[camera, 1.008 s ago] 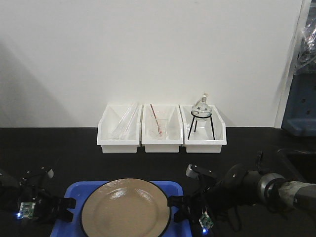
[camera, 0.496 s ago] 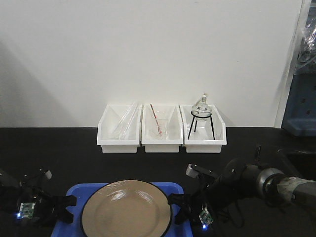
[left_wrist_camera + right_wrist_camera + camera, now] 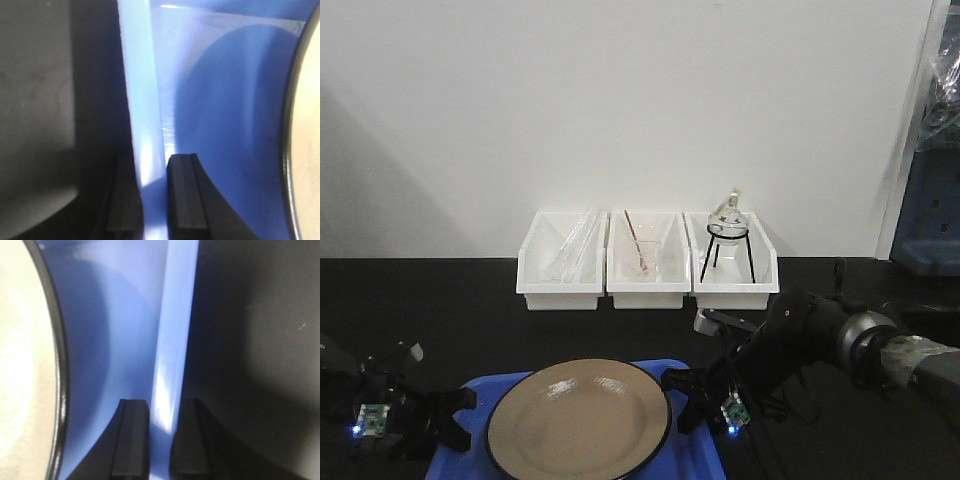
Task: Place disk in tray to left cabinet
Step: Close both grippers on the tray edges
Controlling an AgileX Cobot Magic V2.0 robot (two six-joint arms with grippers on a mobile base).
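At the black desk's (image 3: 470,310) near edge the left hand (image 3: 150,159) and right hand (image 3: 162,401) each pinch a side rim of the shallow bright blue plastic tray (image 3: 692,458), nearly closed; the round tan, black-rimmed disk (image 3: 578,420) lies centred in it. Tray and right arm sit higher than a second ago, so the lift toward the unseen left cabinet has likely begun; three white plastic bins (image 3: 648,260) at the far edge are unmoved

Tan disk (image 3: 578,419) — on blue tray (image 3: 705,458)
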